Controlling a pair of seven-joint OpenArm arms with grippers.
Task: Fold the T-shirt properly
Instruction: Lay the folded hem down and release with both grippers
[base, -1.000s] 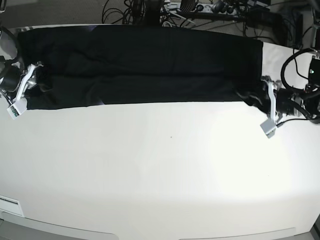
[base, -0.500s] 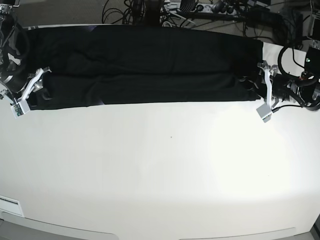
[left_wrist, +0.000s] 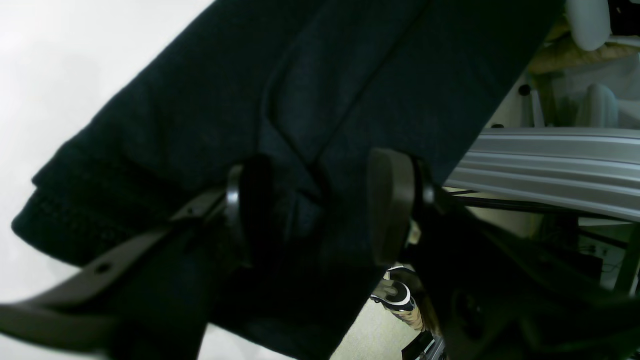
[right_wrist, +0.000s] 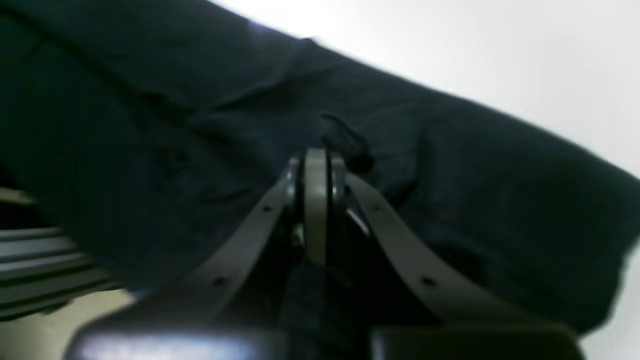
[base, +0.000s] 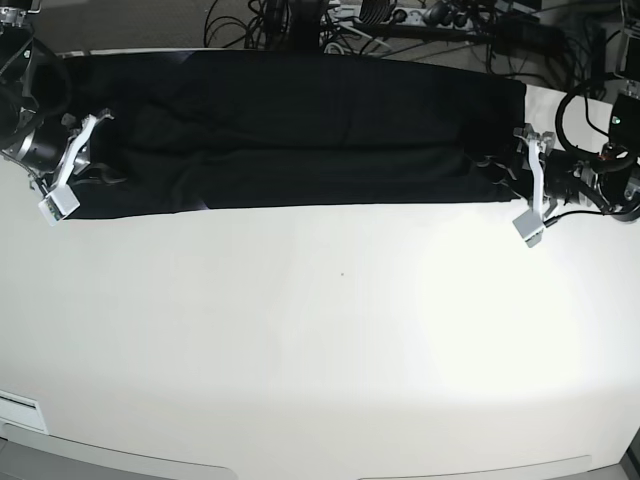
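Across the upper part of the base view, on the smooth white matte table top (base: 330, 340): large black short-sleeved cloth T-shirt (base: 300, 130), laid out as a long horizontal band, plain side up, with a lengthwise fold ridge through its middle and soft creases towards both ends; no print visible. Weave fine and dull, without sheen.

At the right end of the band in the base view: left gripper (base: 532, 185), white slender curved fingers spread well apart, straddling the shirt's end. In the left wrist view, same gripper (left_wrist: 320, 205) seen close: two dark rounded oval pads (left_wrist: 390, 200) standing apart, bunched black fabric with a raised pleat lying between them, not pinched; hemmed corner of the cloth, coarser ribbed texture, at lower left of that frame. Pale grooved metal rail (left_wrist: 545, 165) at the right of that frame, beyond the shirt's edge.

At the left end of the band in the base view: right gripper (base: 70, 165), jaws clenched. In the right wrist view, same gripper (right_wrist: 316, 165), blurred: grey strap-like perforated fingers converging to flat pads pressed together, a small tuft of black cloth puckered at the tips, wrinkles radiating from it.

Behind the table, upper edge of the base view: tangle of black cables (base: 300, 25).
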